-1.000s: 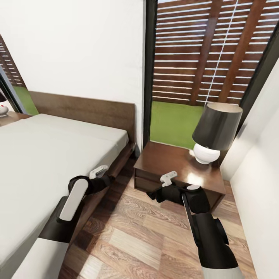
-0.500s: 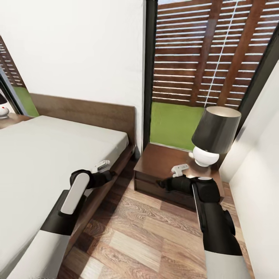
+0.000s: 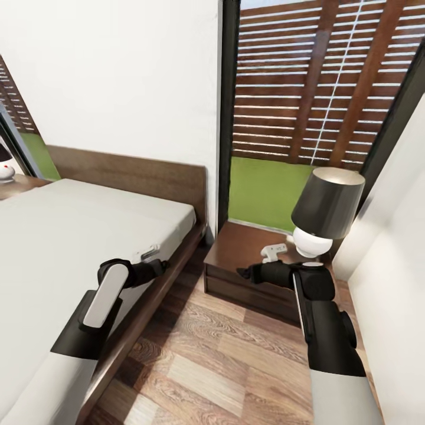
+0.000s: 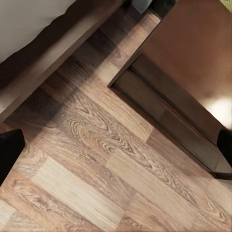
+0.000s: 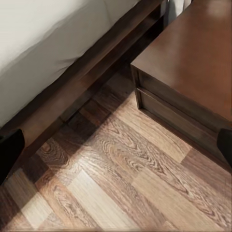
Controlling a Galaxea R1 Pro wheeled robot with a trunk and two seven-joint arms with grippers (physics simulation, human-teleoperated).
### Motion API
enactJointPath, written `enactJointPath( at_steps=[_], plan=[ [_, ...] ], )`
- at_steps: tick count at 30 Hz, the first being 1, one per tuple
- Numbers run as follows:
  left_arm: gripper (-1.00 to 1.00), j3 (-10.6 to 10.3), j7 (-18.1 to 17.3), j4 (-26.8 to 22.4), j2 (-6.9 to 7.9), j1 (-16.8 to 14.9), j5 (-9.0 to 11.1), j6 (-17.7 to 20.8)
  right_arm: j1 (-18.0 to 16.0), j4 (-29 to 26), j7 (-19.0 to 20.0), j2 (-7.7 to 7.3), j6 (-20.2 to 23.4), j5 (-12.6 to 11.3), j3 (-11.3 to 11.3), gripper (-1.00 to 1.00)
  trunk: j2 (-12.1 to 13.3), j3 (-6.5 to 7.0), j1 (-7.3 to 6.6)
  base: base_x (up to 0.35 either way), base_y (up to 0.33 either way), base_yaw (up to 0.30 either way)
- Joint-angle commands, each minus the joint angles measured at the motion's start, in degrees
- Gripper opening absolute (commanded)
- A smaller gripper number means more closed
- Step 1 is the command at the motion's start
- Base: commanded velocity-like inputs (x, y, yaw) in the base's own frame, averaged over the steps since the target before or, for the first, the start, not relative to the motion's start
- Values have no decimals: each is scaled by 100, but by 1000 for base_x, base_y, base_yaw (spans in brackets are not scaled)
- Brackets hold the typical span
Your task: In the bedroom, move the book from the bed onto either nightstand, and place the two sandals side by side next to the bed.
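The bed (image 3: 88, 236) with its pale mattress and dark wooden frame takes up the left of the head view. The nightstand (image 3: 242, 251) stands beside it at the window, bearing a black-shaded lamp (image 3: 326, 208). My left gripper (image 3: 162, 267) hangs at the bed's side rail. My right gripper (image 3: 242, 273) hovers in front of the nightstand's front edge. In the wrist views, both the left gripper (image 4: 116, 150) and the right gripper (image 5: 116, 147) are open over bare floor between bed (image 5: 48, 38) and nightstand (image 5: 193, 63). The book and the sandals are out of view.
Wood-plank floor (image 3: 224, 354) runs between bed and nightstand. A white wall (image 3: 389, 265) closes in on the right, and a tall dark-framed window (image 3: 307, 88) stands behind the nightstand. A second lamp (image 3: 5, 165) on a stand shows at the far left.
The whole picture has shifted slightly. My right gripper has risen from the drawer front to the nightstand's top edge. My left gripper has moved a little forward along the bed rail.
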Motion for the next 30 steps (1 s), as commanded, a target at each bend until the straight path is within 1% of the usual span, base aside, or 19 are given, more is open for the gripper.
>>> enactJointPath(
  at_steps=[1,4,5,8,15,17,19,20,22,24,25,30],
  plan=[
    [100,-11,60,-6,6,-5,54,2,-5,-5,59,6,15,56,-11,100,39,13,-23,0,0,0],
    [100,-27,68,-26,15,-3,45,2,31,13,74,6,-4,-126,-4,100,159,67,-89,0,0,0],
    [100,-27,68,-26,15,-3,45,2,31,13,74,6,-4,-126,-4,100,199,85,-111,0,0,0],
    [100,-34,72,-31,16,-4,38,2,45,21,95,6,-16,-274,14,100,320,139,-177,0,0,0],
    [100,-45,76,-13,3,-4,27,5,56,-34,151,-3,-16,-386,57,100,601,265,-331,0,0,0],
    [100,-53,79,-16,-11,-4,23,7,61,-65,303,-8,-18,-429,59,100,681,300,-374,0,0,0],
    [100,-76,82,-33,-20,-1,21,10,63,-87,533,-12,-19,-463,47,100,761,336,-418,0,0,0],
    [100,-136,83,-44,-25,1,23,12,65,-102,833,-17,-19,-488,28,100,801,354,-440,0,0,0],
    [100,-215,84,-53,-27,2,22,12,64,-108,1148,-19,-28,-495,19,100,881,390,-484,0,0,0],
    [100,-270,85,-58,-27,3,25,11,61,-87,1364,-17,-31,-482,18,100,962,426,-528,0,0,0],
    [100,-289,85,-61,-19,3,32,11,59,-78,1429,-17,-33,-476,18,100,1002,444,-550,0,0,0],
    [100,-302,81,-69,7,6,52,11,61,-112,1486,-11,-39,-477,44,100,1202,534,-660,0,0,0]
  ],
)
